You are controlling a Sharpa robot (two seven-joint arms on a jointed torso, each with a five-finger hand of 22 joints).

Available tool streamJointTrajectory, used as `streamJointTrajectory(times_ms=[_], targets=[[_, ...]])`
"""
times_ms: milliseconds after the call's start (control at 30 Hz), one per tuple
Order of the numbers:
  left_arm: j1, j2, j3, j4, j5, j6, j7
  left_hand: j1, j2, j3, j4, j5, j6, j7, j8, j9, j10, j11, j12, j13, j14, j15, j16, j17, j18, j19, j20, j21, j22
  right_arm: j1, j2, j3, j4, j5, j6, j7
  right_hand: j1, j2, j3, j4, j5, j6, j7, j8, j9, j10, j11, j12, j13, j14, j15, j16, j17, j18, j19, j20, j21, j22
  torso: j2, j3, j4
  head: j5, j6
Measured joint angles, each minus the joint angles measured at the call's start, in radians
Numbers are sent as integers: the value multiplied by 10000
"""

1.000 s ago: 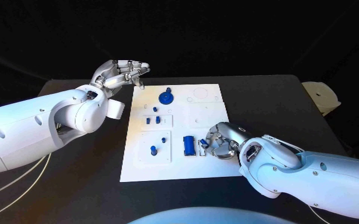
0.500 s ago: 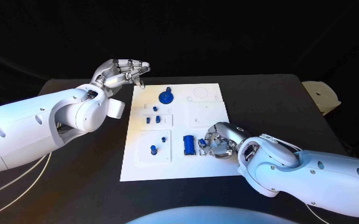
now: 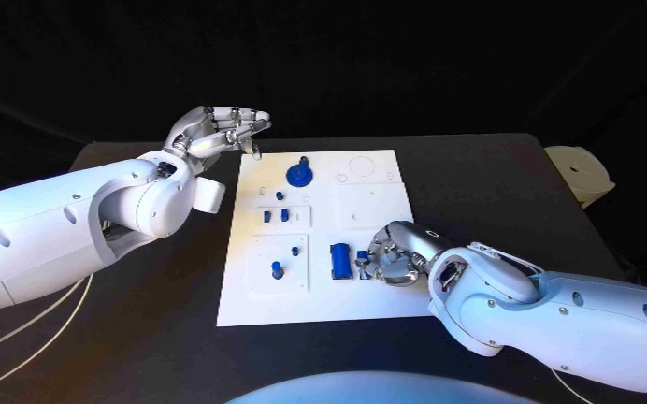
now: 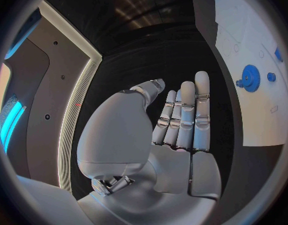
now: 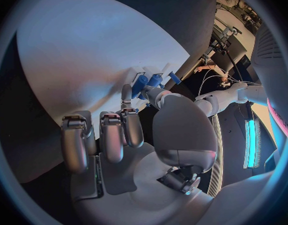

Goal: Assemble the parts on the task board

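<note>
Two hands, but only one is busy. Nearest me, the right hand [image 3: 393, 252] sits low on the task board [image 3: 384, 303], fingertips [image 5: 126, 92] at the small blue parts [image 3: 364, 259] beside the upright blue block [image 3: 340, 261], probably to seat one. Whether it actually pinches a piece, I cannot tell. It has crept slightly leftward since a second ago. Farther off, the blue gear [image 3: 299, 176] stands untouched. The left hand [image 3: 216, 130] still hovers off the far corner, fingers together, holding nothing, kept clear.
</note>
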Motion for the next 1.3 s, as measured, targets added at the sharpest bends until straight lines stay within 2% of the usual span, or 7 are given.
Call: streamJointTrajectory(times_ms=[100, 267, 567, 700, 800, 1067, 1300], targets=[[0, 0, 0, 0, 0, 0, -3, 0, 0, 0, 0, 0, 0, 0, 0, 0, 0, 0, 0, 0, 0, 0, 0, 0, 0, 0, 0, 0, 0, -2, 5, 0, -12, -13, -6, 0, -206, -184, -479, 359, 203, -36, 35, -31, -36, 0, 0, 0, -1, 0, 0, 0, 0, 0, 0, 0, 0, 0, -1, -3, 1, 5, 0], [0, -2, 0, 4, 0, 1, -7, 0, 0, 0, 0, 0, 0, 0, 0, 0, 0, 0, 0, 0, 0, 0, 0, 0, 0, 0, 0, 0, 1, -3, 9, -1, -37, -38, -17, 0, -387, -128, -947, 411, 158, -36, 35, -30, -48, 0, 0, 0, -1, 0, 0, 0, -1, 0, 0, 0, 0, -1, -1, -5, 2, 8, 10], [0, -11, 0, 7, 0, 1, -14, 0, 0, 0, 0, 0, 0, 0, 0, 0, 0, 0, 0, 0, 0, 0, 0, 1, 1, 0, 0, 0, 0, -3, -35, -1, -20, -60, -34, 11, -476, -114, -1124, 371, 158, -37, 34, -30, -51, 0, 1, 0, -1, 0, 0, 0, -2, 0, 0, 0, 0, -2, 0, -6, 4, 8, 14], [0, -18, 0, 8, 0, 1, -16, 0, 0, 0, 0, 0, 0, 0, 0, 0, 0, 0, -1, 0, 0, 0, 0, 1, 1, 0, 0, 0, 1, -4, -235, -1, 64, -69, -35, 77, 440, -43, -1224, 67, 202, -37, 34, -30, -64, 0, 1, 0, -2, 0, 0, 0, -2, 1, 0, -73, 0, -2, -1, -3, 3, 8, 9], [0, -28, 0, 8, 0, 1, -18, 0, 0, 0, 0, 0, 0, 0, 0, 0, 0, 0, -1, -6, 0, 0, 0, 1, 0, 37, 37, 0, 1, -4, -407, -1, 126, -67, -35, 189, 843, -57, -1283, -47, -211, -37, 34, -69, -89, 0, 0, 0, -2, 0, 0, 0, -3, 1, 0, -73, 0, -3, -1, 0, 2, 17, 8], [0, -41, 0, -6, 0, 1, -19, 0, 0, 0, -1, 0, 0, 0, 0, 0, 1, -1, -3, -8, 0, 0, -1, 1, 0, 37, 37, 0, 1, -4, -602, -3, 180, -24, 23, 653, 1409, -394, -1579, -222, -1005, -37, 34, -69, -143, 0, 1, 0, -2, 0, 0, 0, -3, 1, 0, -73, 0, -3, -11, 2, -17, 35, 7], [0, -36, 0, -17, 0, 1, -19, 0, 0, 1, -1, 0, 0, 0, 0, 0, 1, -1, 34, -8, 0, 0, 0, -9, 0, 37, 37, 0, 1, -19, -467, -5, 66, -23, 101, 856, 1420, -405, -1633, -168, -1102, -37, 33, -69, -146, 0, 1, 0, -2, 0, 0, 0, -3, 1, 0, -73, 0, -4, -7, 3, -8, 9, 32]])
